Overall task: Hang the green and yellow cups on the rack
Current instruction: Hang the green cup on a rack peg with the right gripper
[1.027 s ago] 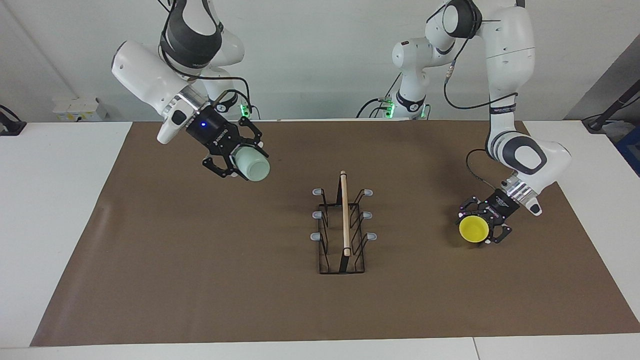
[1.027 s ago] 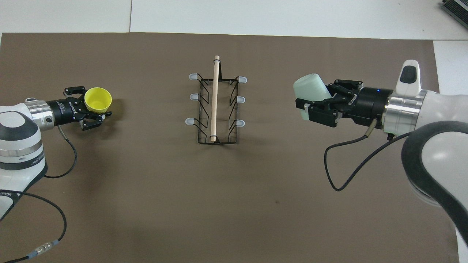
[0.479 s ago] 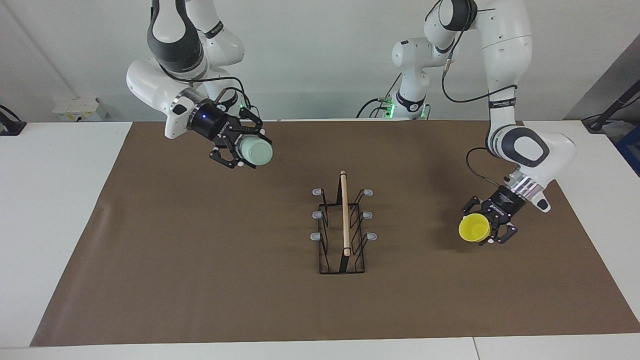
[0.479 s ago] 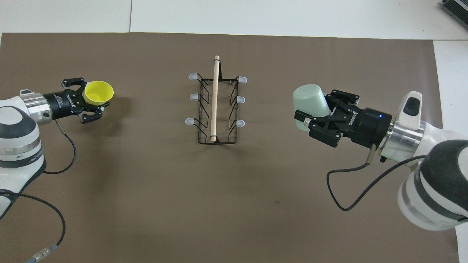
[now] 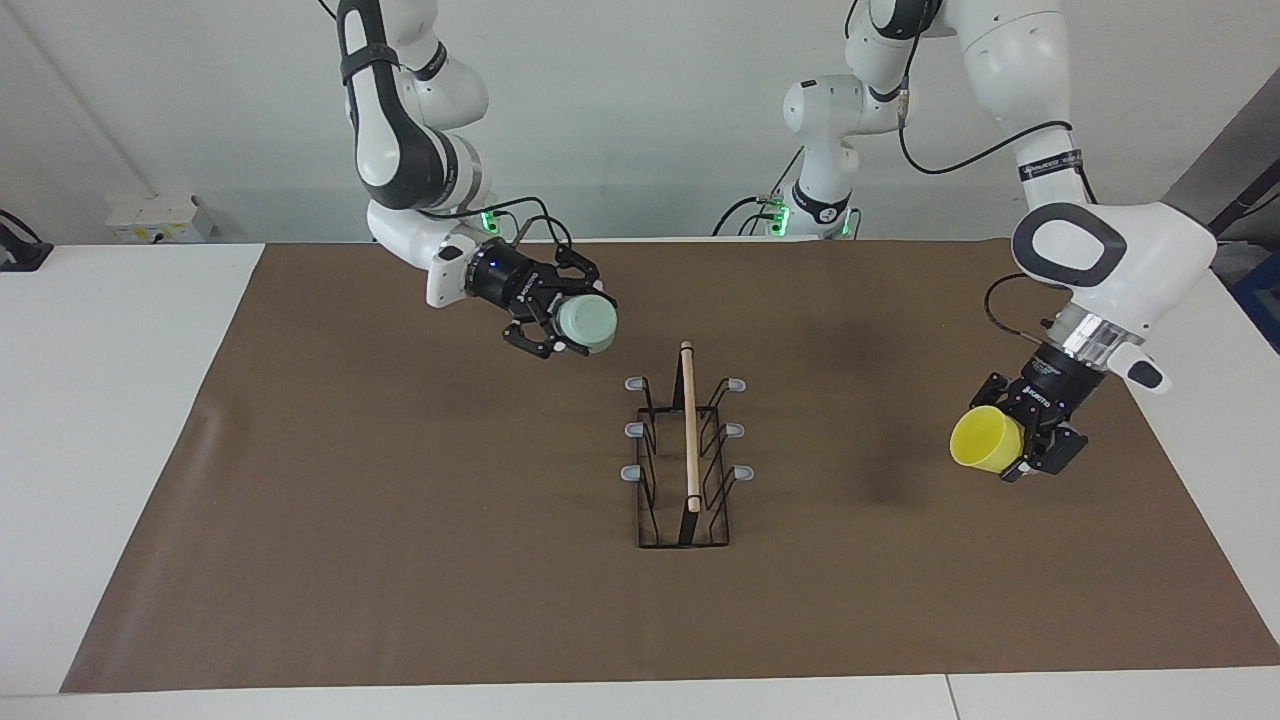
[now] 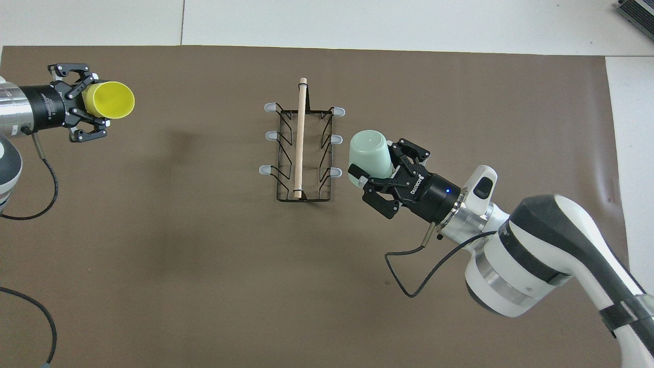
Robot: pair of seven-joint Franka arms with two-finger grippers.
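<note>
Now the right gripper (image 5: pixel 560 322) is closed on the green cup (image 5: pixel 588 322), held tilted upside down in the air beside the rack (image 5: pixel 686 450), probably so its mouth can slide over a prong. Over the table (image 5: pixel 400 560) toward the left arm's end, the left gripper (image 5: pixel 1030 440) grips the yellow cup (image 5: pixel 982 438), sideways, perhaps waiting its turn.

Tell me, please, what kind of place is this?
Probably a robotics lab workbench. Two white arms stand at a white table covered by a brown mat; they hold only plastic cups near a wire rack, and cables trail along a bare wall.
</note>
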